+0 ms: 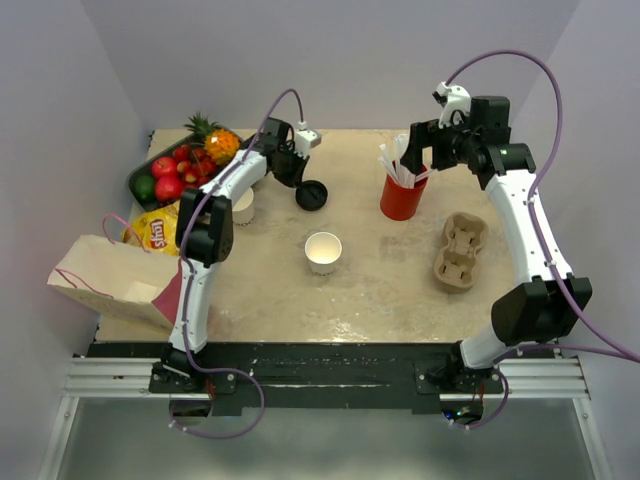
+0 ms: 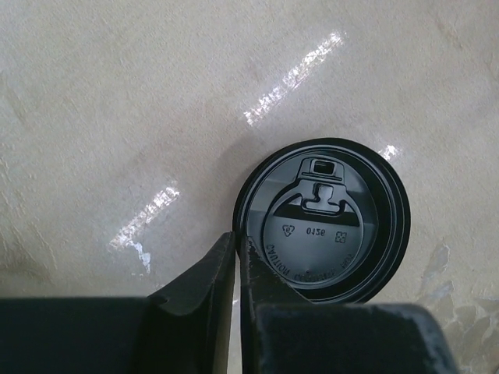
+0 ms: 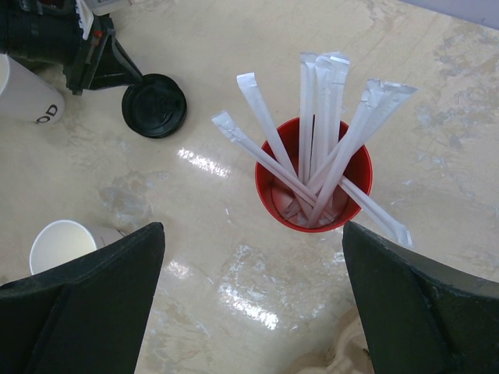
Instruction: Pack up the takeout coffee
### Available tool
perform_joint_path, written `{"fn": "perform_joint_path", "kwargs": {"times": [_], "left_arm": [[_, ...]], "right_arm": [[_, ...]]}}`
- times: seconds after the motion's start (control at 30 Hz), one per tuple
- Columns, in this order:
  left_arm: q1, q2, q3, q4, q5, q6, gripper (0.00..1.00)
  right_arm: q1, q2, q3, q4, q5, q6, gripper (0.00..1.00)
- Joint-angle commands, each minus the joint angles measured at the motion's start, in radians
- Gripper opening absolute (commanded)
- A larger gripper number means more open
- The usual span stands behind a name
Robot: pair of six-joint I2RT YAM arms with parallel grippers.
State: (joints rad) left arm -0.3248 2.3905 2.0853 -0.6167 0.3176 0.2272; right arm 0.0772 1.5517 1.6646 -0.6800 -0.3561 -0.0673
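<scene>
Your left end effector (image 2: 238,238) narrow, pinching lid (image 2: 327,222) rim. Paper cup (image 1: 323,251) near lid on desk (image 1: 380,290). Right end effector (image 3: 251,234) wide, over straw cup (image 1: 400,203).

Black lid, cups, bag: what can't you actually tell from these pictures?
1. Left wrist view: the left gripper covers the black lid at its near rim; pinching or only touching, unclear.
2. Top view: the left arm hides part of the second white cup; the right wrist view's edge cuts it off.
3. Top view: the paper bag hides its own inside.
</scene>
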Motion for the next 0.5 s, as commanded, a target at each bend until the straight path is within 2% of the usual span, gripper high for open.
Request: {"fn": "perform_joint_path", "kwargs": {"times": [0.0, 0.27, 0.47], "left_arm": [[0.013, -0.002, 0.045, 0.009, 0.005, -0.003, 0.10], [0.015, -0.025, 0.056, 0.012, -0.015, 0.014, 0.00], [0.018, -0.060, 0.061, 0.015, -0.041, 0.050, 0.00]], "right_arm": [[-0.005, -0.005, 0.017, 0.036, 0.002, 0.011, 0.99], [-0.005, 0.004, 0.021, 0.039, -0.004, 0.012, 0.99], [-0.005, 0.028, 0.049, 0.042, -0.017, 0.021, 0.99]]}}
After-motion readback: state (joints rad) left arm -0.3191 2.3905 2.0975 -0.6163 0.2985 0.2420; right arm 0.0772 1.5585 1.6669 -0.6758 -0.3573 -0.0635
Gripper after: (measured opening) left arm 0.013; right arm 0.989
